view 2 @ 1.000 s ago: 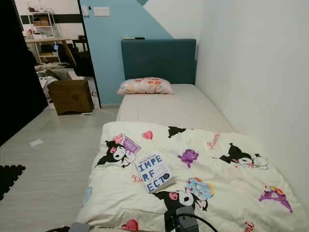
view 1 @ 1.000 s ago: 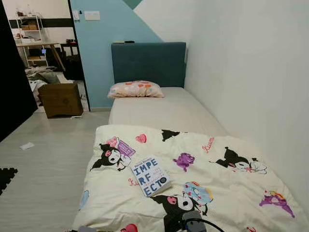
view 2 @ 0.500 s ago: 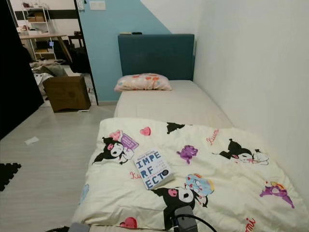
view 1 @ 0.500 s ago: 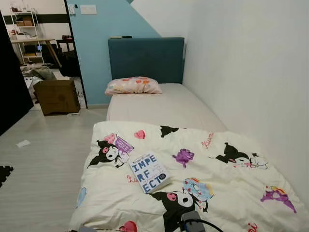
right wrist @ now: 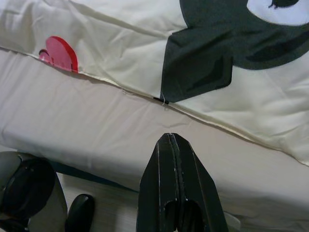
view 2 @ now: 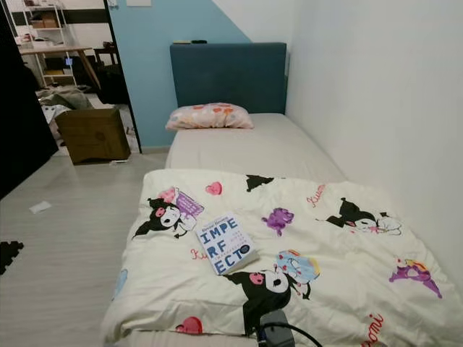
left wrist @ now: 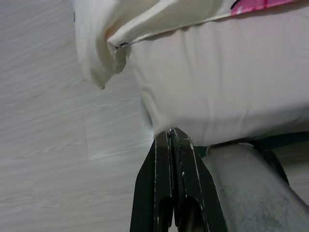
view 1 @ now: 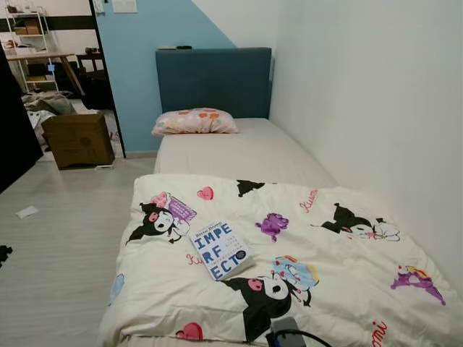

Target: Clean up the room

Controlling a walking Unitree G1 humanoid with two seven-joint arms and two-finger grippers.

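Left eye view: the book (view 1: 219, 250) lies flat at lower centre on the duvet (view 1: 347, 289), its long axis tilted toward the upper left; bare floor (view 1: 58, 253) fills the left.

Left wrist view: the left gripper (left wrist: 170, 137), fingers pressed together, hangs beside the mattress (left wrist: 227, 92) edge.

Right wrist view: the right gripper (right wrist: 170, 140), fingers together, hovers over the duvet's hem.
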